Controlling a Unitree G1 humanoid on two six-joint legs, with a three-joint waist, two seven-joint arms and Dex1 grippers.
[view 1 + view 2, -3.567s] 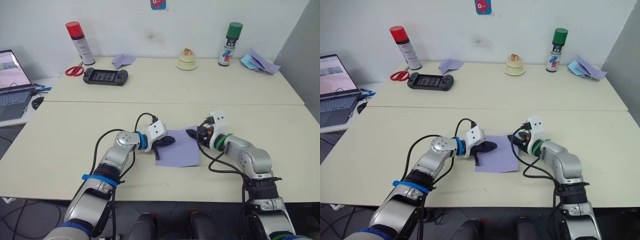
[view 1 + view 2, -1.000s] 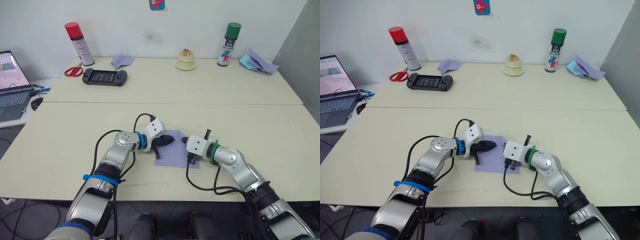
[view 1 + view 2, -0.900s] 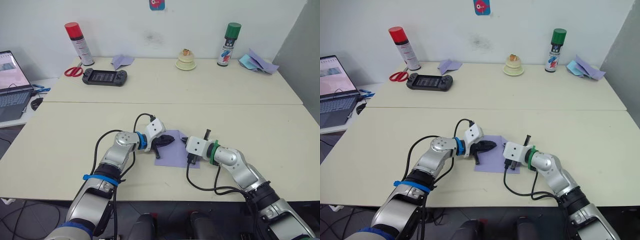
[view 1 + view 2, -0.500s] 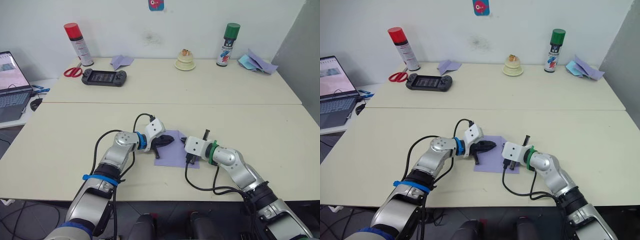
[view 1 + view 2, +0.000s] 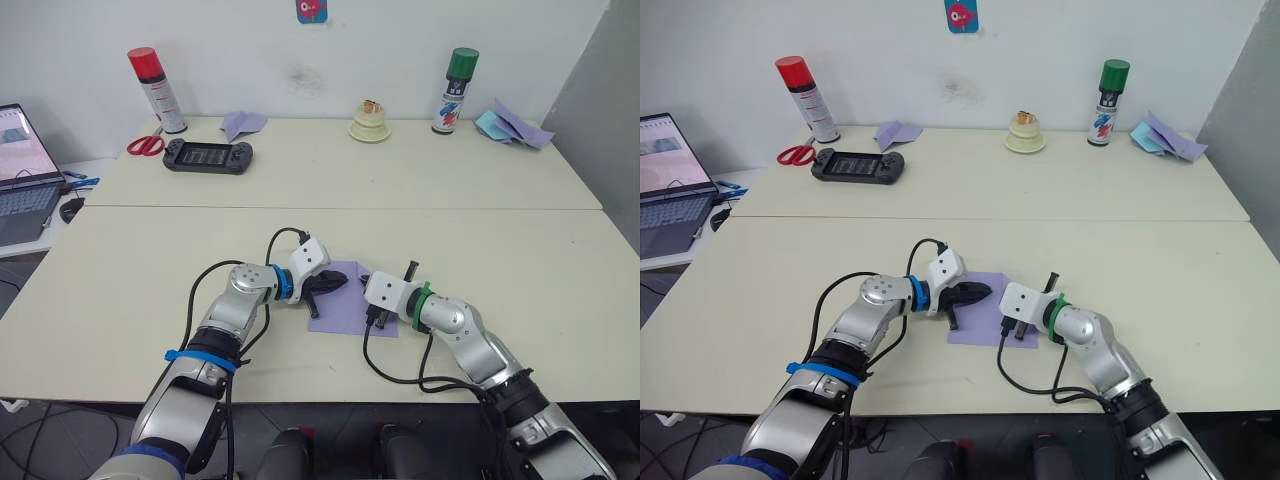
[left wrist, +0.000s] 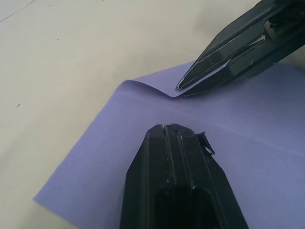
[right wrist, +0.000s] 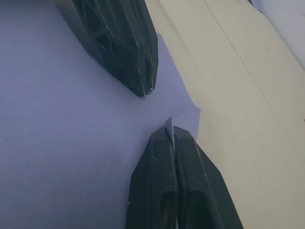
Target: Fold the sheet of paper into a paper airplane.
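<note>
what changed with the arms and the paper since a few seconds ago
The right gripper swung in from the sheet's right edge and is now shut on a corner of the sheet of paper, lifting it. The left gripper stayed pressed shut on the sheet.

No legible text or labels anywhere.

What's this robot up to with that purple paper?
It is starting to fold a paper airplane. The sheet of paper lies flat on the near table. The right gripper has pinched one corner of the sheet and lifted it slightly. The left gripper, fingers closed, presses its tips down on the sheet nearby. No airplane shape yet.
</note>
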